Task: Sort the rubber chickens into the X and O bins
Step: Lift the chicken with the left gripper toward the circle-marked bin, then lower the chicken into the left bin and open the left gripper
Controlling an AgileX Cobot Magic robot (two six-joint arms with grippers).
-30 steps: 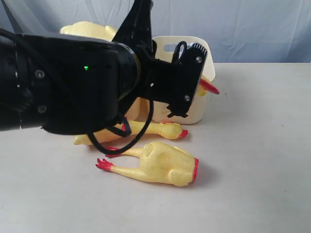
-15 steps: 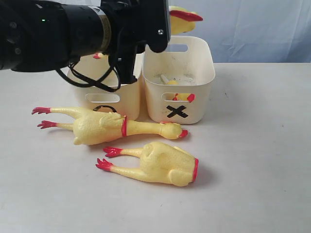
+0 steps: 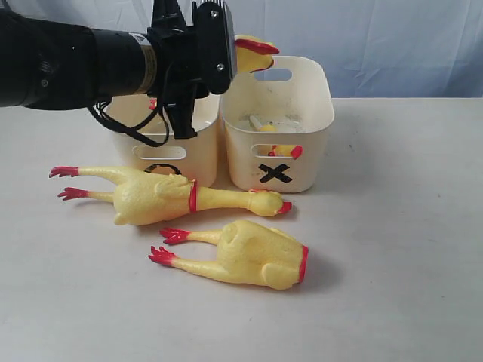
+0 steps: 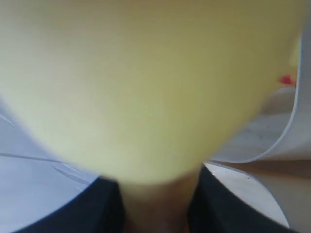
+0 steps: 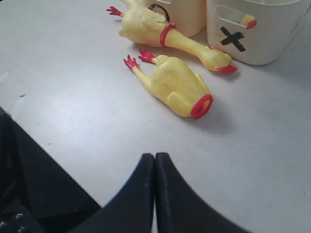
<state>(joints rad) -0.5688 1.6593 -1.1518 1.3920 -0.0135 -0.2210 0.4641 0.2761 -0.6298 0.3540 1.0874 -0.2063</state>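
My left gripper [image 3: 225,50] hangs over the O bin [image 3: 198,154], shut on a yellow rubber chicken whose red-combed head [image 3: 254,51] sticks out toward the X bin [image 3: 309,154]. Its yellow body [image 4: 146,82] fills the left wrist view, pinched between the dark fingers [image 4: 104,208]. A whole long-necked chicken [image 3: 162,197] lies in front of both bins. The headless body [image 3: 256,253] lies nearer. A yellow and red piece [image 3: 284,151] shows through the X bin's slot. My right gripper [image 5: 154,158] is shut and empty, high over the table, apart from the headless body [image 5: 175,85].
The two bins stand side by side at the back of the pale table [image 3: 400,249]. A blue cloth backdrop [image 3: 392,38] hangs behind them. The right wrist view shows the whole chicken [image 5: 146,26] and the X bin [image 5: 272,39] further off.
The left arm has drawn back from close to the camera to above the bins. In the last half second the held chicken's head has come down and to the left.
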